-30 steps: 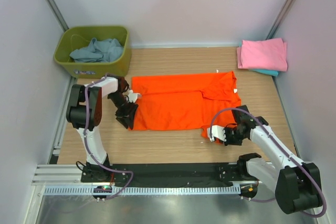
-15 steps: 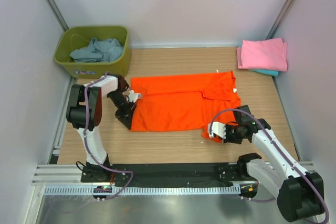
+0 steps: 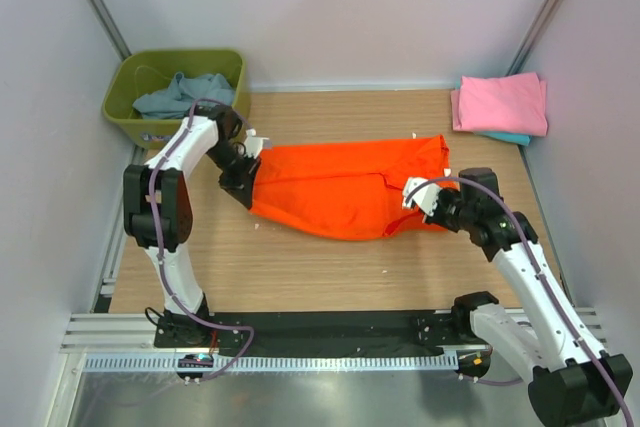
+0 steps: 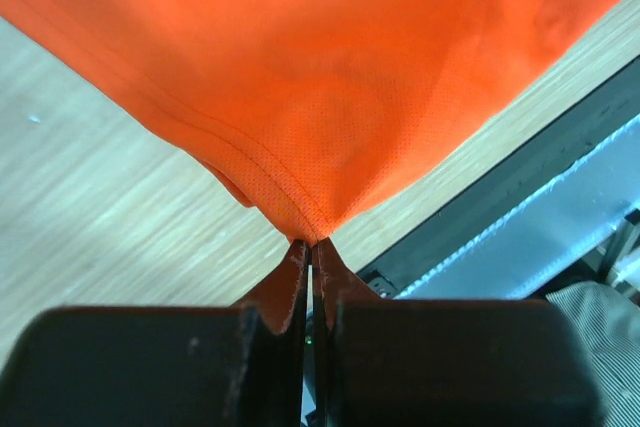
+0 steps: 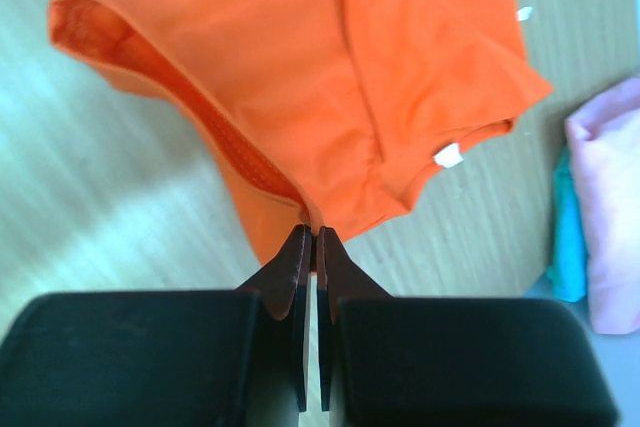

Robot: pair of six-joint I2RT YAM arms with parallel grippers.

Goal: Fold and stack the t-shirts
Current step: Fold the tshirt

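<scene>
Left jaws clenched on the left hem corner of the orange t-shirt (image 3: 345, 187); the wrist view shows cloth pinched right between the tips. Right jaws clenched on the sleeve at the right side, same tight pinch. The shirt sags between the two over the middle of the table (image 3: 330, 267). Pink shirt (image 3: 503, 102) lies folded on a teal shirt (image 3: 505, 137) in the far right corner. Blue-grey shirt (image 3: 190, 95) sits crumpled in the green tub (image 3: 120, 112), far left.
</scene>
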